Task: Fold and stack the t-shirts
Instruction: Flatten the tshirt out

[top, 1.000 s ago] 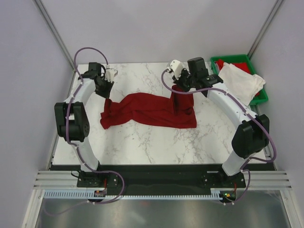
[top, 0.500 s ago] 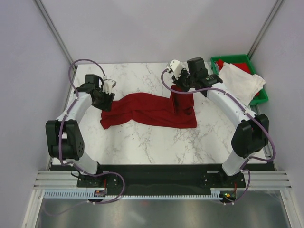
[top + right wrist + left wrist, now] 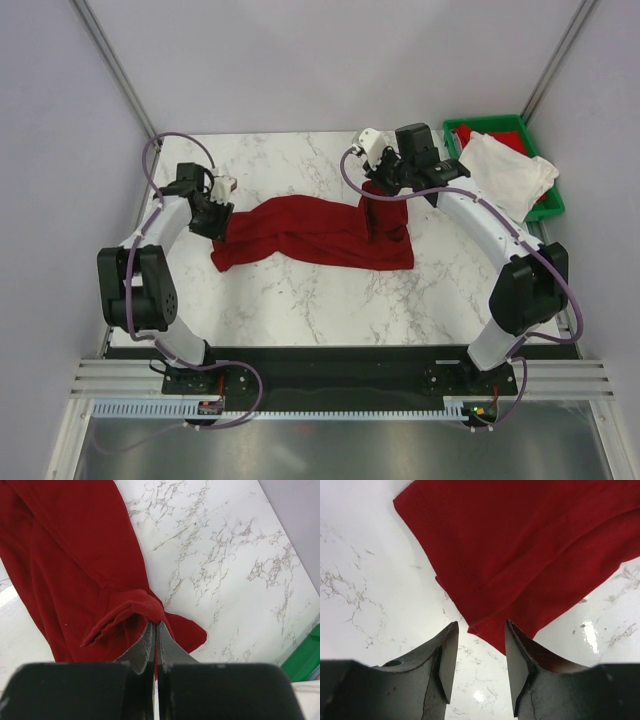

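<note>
Red shirt (image 3: 320,233) lies rumpled lengthwise on the counter (image 3: 300,300); white shirt (image 3: 510,170) sits in the bin (image 3: 553,208) just off the red shirt's right end, not yet handled. Right hand (image 3: 155,630) is pinched tight on a raised fold at the red shirt's far right corner, lifting it, probably to anchor that end while the other is picked up for flattening. Left hand (image 3: 481,632) is tipped down over the red shirt's left corner, spread open to either side of the hem, gripping nothing.
</note>
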Controlling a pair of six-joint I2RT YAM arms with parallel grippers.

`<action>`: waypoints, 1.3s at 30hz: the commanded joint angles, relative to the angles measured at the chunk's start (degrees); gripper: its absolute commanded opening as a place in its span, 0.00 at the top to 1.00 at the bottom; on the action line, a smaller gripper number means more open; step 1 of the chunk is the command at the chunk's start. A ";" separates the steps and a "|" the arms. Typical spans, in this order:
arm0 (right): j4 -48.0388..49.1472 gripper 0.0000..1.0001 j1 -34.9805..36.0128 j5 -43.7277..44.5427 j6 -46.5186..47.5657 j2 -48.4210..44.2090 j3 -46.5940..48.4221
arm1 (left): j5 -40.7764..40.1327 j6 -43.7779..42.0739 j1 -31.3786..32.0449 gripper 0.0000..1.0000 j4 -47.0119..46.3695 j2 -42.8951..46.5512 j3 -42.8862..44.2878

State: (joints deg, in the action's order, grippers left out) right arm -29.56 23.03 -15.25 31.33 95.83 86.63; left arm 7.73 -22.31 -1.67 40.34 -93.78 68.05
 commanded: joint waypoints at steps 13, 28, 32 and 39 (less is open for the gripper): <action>0.73 1.00 0.00 -1.01 0.66 -2.14 -0.50 | 0.27 1.03 -1.32 0.54 0.71 -5.36 1.91; 0.73 1.00 0.00 -1.28 0.75 -2.05 -0.59 | 1.94 1.47 -1.23 0.72 2.11 -5.19 4.98; 0.65 1.00 0.00 -1.37 0.66 -2.05 -0.67 | 2.20 1.82 -1.23 0.73 2.38 -5.19 5.42; 0.65 1.00 0.00 -1.02 0.84 -2.58 -1.20 | 2.99 1.56 -1.32 0.98 2.55 -5.01 5.25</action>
State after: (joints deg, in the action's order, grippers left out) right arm -29.56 23.03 -15.35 31.73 95.46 85.65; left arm 9.17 -21.50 -2.66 41.93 -99.77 71.42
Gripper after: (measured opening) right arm 0.010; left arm 0.037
